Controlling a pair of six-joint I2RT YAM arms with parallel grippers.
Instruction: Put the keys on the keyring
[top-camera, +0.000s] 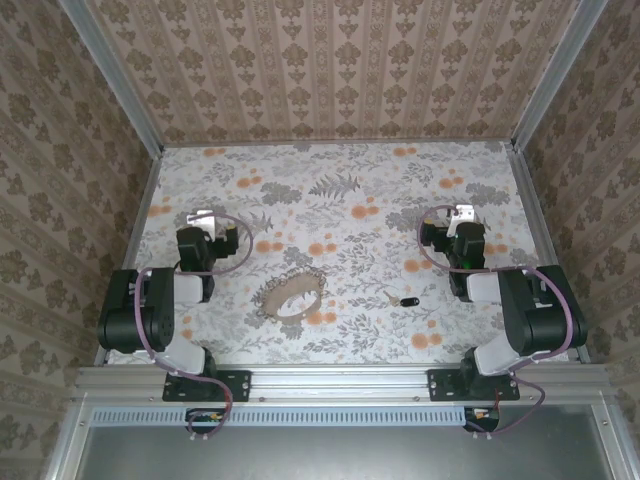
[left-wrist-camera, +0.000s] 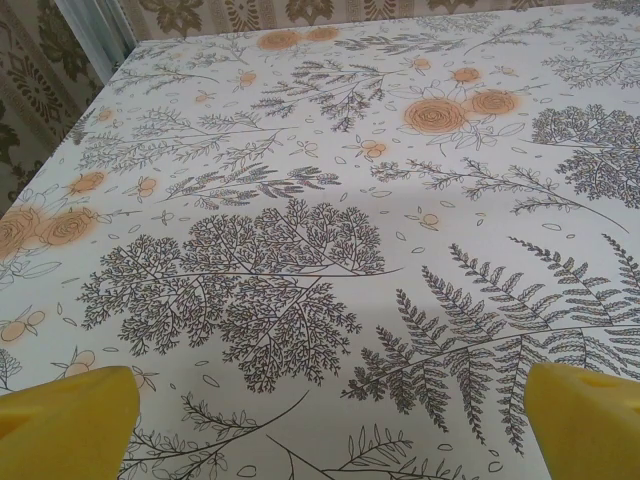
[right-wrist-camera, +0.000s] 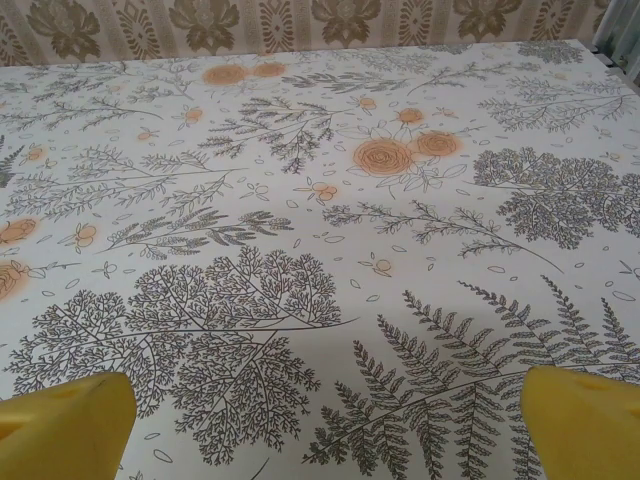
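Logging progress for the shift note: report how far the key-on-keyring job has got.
Done: nothing yet. The key lies on the table, apart from the keyring and to its left. In hand: nothing. The left arm and right arm stand on either side, jaws open and empty. Left: pick up key and keyring, then thread the key on.
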